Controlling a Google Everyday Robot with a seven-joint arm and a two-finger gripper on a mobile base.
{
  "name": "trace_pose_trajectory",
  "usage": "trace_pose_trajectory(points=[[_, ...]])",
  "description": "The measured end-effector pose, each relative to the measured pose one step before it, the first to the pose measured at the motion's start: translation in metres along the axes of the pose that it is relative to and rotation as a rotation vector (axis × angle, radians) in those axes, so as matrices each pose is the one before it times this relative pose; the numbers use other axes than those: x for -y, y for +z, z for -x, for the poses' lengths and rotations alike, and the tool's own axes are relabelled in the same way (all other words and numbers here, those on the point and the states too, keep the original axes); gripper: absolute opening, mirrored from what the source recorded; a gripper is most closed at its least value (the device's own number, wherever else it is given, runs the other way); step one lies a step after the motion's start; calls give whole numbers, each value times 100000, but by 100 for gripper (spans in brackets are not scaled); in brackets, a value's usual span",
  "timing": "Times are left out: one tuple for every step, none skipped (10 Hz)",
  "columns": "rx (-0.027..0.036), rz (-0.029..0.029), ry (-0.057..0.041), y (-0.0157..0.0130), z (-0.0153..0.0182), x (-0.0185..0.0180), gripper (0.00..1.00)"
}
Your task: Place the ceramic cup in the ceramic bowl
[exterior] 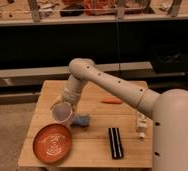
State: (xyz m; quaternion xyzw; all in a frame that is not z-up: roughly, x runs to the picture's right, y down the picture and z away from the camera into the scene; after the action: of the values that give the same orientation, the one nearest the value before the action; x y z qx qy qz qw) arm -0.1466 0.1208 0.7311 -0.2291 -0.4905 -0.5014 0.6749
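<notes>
The ceramic cup is a small pale whitish-pink round cup, held tilted above the table with its rim facing the camera. My gripper is at the cup, at the end of the white arm reaching left over the wooden table. The ceramic bowl is a wide orange-red bowl with pale swirl marks, on the table's front left corner. The cup hangs just above and to the right of the bowl's far rim.
A small blue-grey lump lies right of the cup. An orange carrot-like piece lies further back. A black rectangular object and a white bottle are at the front right. Shelving stands behind the table.
</notes>
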Motion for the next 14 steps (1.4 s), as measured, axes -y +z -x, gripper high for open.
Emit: trace_pose_trajectory(points=[[239,338,-353,61,-234,243,2],[452,575,-203,308,54,33,2],[382,253,441,372,322,-287,2],[175,133,353,309,287,-171,2],[290,435,-44,240,177,151,2],[182,336,-109,173,-45,234,2],[376,274,-53,226,67,141,2],[442,397,619,226,57,-274,2],[175,202,494,171,70,-107,2],[131,138,276,111,69,127,2],[173,241,238,175,50,118,2],[393,469,229,320,111,270,2],[149,316,285,66,43,-91,2],[23,224,339,33,80,-34,2]])
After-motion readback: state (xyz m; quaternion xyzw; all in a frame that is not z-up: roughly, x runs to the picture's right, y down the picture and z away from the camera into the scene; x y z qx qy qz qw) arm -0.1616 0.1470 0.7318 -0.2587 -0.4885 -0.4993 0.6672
